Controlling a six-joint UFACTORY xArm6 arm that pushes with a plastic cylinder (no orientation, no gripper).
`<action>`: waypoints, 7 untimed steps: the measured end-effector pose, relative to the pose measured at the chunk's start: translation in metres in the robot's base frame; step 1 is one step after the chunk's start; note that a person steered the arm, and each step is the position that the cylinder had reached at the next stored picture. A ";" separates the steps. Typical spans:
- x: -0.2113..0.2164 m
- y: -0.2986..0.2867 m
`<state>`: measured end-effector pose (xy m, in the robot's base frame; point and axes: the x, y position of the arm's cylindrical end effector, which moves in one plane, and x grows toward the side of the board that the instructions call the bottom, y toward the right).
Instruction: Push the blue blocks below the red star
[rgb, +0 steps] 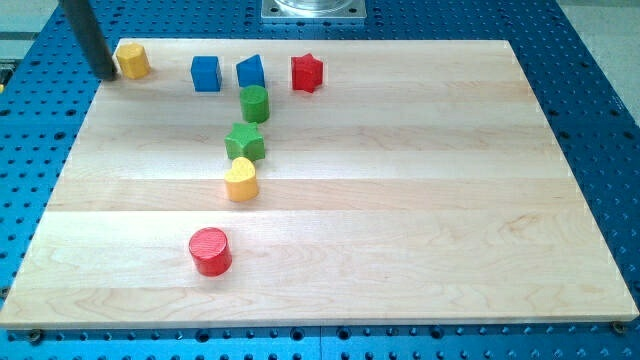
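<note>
The red star (307, 72) sits near the view's top, a little left of centre. A blue block with a slanted top (251, 71) stands just left of it, and a blue cube (205, 73) stands further left in the same row. My tip (107, 74) is at the view's top left, right beside the left side of a yellow hexagon block (133, 60), well left of the blue cube.
A green cylinder (254, 103) lies just below the slanted blue block, with a green star (245, 142) and a yellow heart (241, 180) in a column beneath it. A red cylinder (211, 251) sits lower left. The wooden board (420, 200) rests on a blue perforated table.
</note>
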<state>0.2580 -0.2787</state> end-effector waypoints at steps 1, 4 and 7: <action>0.000 0.026; 0.017 0.108; 0.029 0.159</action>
<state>0.2872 -0.1192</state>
